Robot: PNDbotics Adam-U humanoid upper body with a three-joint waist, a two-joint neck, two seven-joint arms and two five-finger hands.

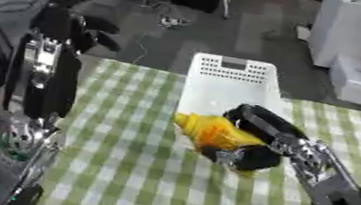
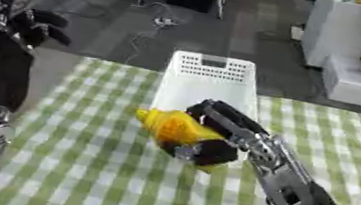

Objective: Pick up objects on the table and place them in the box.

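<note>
Stereo head pair; looks down; table (image 1: 122, 167) shared

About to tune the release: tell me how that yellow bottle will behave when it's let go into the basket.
The yellow bottle looks rounded and tapers to a neck, so it will probably roll or settle on its side. It lies tilted in the right hand over the white basket, and likely won't land upright. It seems rigid, probably light plastic.

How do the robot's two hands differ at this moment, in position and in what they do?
The right hand is curled round a yellow object at the near end of the white box; the left hand holds nothing. The right hand is over the checked table; the left hand is raised beyond the table's left edge. Both are mostly black.
</note>
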